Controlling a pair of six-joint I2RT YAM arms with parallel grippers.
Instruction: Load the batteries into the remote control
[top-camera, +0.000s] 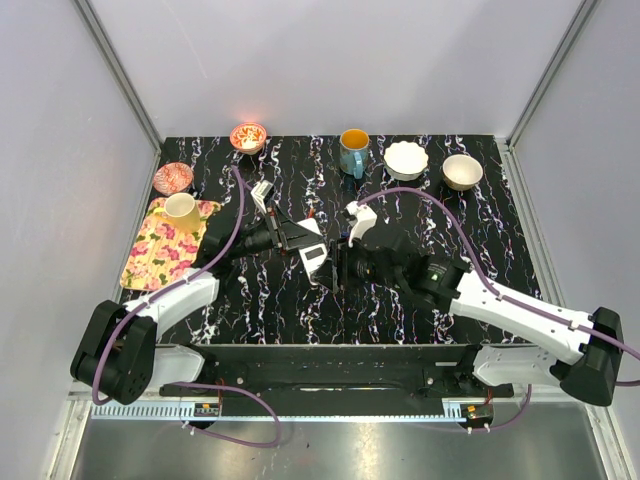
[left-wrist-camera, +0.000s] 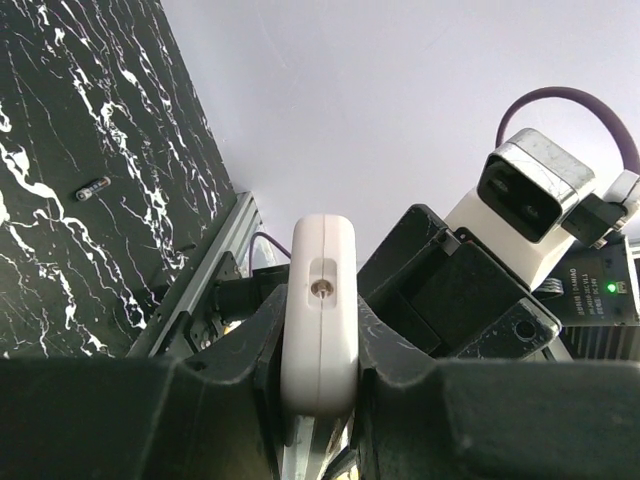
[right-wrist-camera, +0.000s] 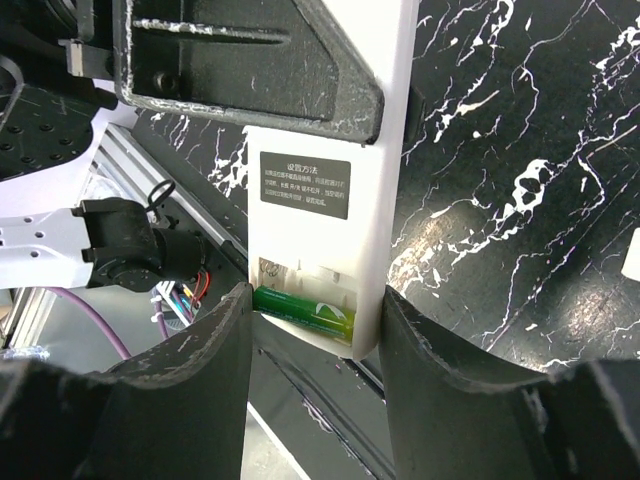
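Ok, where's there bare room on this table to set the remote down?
Widest bare patch: the table's right side, between the tan bowl and the right arm. Then the near strip between both arms, and the back gap between the red bowl and the mug. Crowded: the centre, where the arms meet at the remote control, and the left by the floral tray.

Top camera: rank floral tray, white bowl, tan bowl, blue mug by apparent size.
1. floral tray, by far.
2. white bowl, narrowly.
3. tan bowl and blue mug look alike; not ranking them.
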